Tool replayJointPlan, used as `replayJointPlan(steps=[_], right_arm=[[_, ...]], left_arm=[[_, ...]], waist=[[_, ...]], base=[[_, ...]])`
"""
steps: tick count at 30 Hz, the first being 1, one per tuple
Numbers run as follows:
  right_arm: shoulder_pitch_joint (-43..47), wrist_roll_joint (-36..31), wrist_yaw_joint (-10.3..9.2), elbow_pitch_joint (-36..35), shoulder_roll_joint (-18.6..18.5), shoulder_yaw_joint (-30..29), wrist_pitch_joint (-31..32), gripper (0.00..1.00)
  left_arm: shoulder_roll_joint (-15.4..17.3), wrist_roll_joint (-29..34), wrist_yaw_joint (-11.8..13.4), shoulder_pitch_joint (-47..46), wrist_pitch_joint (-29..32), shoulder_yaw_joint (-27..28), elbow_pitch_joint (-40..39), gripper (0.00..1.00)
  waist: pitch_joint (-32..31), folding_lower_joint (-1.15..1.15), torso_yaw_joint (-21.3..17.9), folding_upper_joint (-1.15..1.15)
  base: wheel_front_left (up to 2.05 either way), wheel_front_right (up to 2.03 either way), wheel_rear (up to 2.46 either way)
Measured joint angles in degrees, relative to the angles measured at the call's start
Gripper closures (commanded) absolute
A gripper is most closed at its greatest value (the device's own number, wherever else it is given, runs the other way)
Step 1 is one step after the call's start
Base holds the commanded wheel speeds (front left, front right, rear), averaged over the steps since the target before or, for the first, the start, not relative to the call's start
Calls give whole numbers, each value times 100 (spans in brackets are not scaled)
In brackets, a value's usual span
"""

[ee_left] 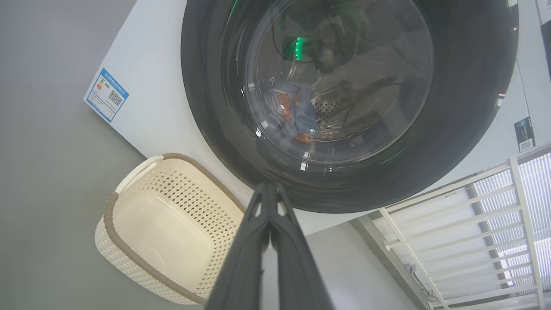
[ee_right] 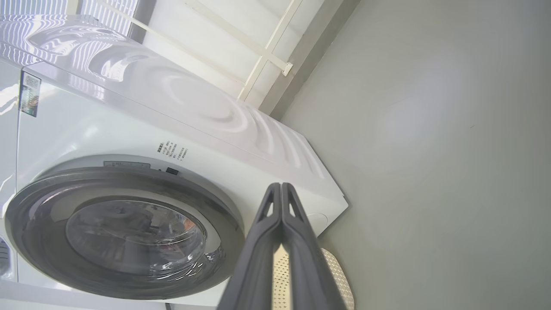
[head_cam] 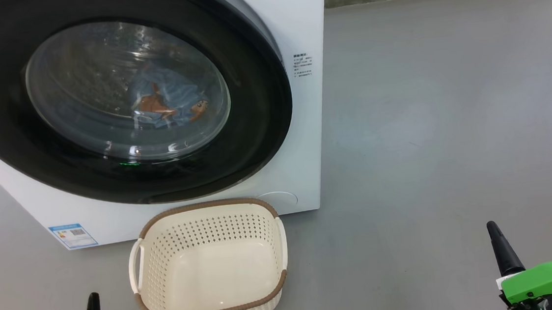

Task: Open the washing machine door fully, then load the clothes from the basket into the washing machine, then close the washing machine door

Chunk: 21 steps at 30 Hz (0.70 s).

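grey floor [head_cam: 425, 113] carries one basket [head_cam: 206, 204], one washing machine [head_cam: 302, 24], one closed door [head_cam: 257, 102].

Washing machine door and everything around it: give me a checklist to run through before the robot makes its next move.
1. The washing machine door sits closed against the washing machine: ok.
2. The door is latched: cannot tell.
3. The clothes lie inside, behind the door's glass: ok.
4. The basket is empty: ok.
5. The left end effector is shut and holds nothing: ok.
6. The right end effector is shut and holds nothing: ok.
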Motion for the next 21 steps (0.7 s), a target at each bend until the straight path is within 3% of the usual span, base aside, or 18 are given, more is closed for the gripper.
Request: replayJointPlan(steps=[21], right_arm=[[-90, 972, -1, -156, 119, -187, 326, 100]], left_arm=[[-85, -1099, 0, -119, 322, 58, -89, 100]], waist=[[-15, 0, 37, 0]], base=[[0, 0, 0]])
